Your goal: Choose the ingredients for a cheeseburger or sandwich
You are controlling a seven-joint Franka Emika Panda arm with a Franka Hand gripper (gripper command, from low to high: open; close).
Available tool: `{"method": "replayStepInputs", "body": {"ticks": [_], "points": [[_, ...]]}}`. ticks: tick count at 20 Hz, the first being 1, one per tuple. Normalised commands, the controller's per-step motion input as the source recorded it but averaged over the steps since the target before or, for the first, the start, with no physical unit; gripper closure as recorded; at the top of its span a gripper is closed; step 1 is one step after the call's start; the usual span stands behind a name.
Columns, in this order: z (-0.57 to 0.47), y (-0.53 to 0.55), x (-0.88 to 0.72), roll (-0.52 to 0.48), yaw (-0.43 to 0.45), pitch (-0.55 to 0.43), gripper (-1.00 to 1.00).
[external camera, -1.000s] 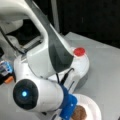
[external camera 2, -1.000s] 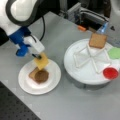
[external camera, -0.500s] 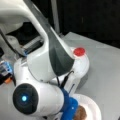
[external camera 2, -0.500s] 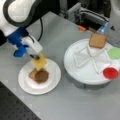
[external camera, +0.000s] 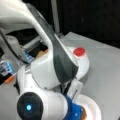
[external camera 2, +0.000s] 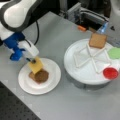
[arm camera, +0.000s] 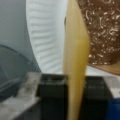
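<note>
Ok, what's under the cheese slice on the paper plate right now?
The gripper holds the cheese slice tilted over the brown patty. A sliver of bread shows beneath the patty on the paper plate. Anything else under the patty is covered.

Glossy white plastic on the arm shell [external camera 2: 17,12]. Matt, ribbed paper on the plate [arm camera: 47,37]. Smooth, waxy-looking yellow cheese square [external camera 2: 35,65]. Rough, speckled brown patty [arm camera: 102,30]. Matt grey bench [external camera 2: 60,100]. Shiny red disc [external camera 2: 110,73].
</note>
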Motion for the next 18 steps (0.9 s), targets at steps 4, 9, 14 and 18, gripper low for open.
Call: {"method": "replayStepInputs", "body": {"ticks": [4,9,14,18], "points": [[-0.03,-0.3,0.41,0.35,0.243,0.131,1.0],[-0.08,-0.29,0.4,0.38,0.24,0.132,1.0],[-0.08,-0.31,0.42,0.385,0.222,0.124,1.0],[-0.05,-0.27,0.4,0.383,0.203,0.137,1.0]]}}
